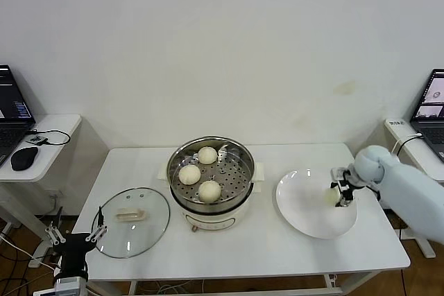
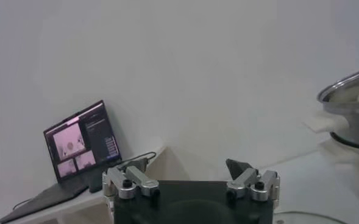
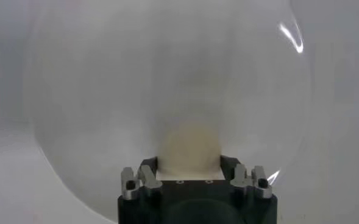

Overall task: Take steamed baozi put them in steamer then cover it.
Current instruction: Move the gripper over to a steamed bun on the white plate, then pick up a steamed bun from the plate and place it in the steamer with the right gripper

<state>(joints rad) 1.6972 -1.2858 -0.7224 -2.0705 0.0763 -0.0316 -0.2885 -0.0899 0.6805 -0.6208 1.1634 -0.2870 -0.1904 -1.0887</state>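
The steamer (image 1: 244,164) stands mid-table on its white base, with three steamed baozi (image 1: 189,174) on its perforated tray. A fourth baozi (image 1: 329,196) lies on the white plate (image 1: 305,209) to the right. My right gripper (image 1: 340,195) is down on it. In the right wrist view the bun (image 3: 189,146) fills the gap of that gripper (image 3: 189,164), both fingers pressed to its sides. The cover (image 1: 149,206), clear glass with a cream handle, lies flat on the table left of the steamer. My left gripper (image 1: 75,237) hangs open by the table's front left corner, holding nothing.
Side tables flank the work table: a laptop (image 1: 10,112) and a black mouse (image 1: 24,157) on the left, another laptop (image 1: 431,105) on the right. The left wrist view shows the steamer's rim (image 2: 350,103) off to one side of the left gripper (image 2: 182,173).
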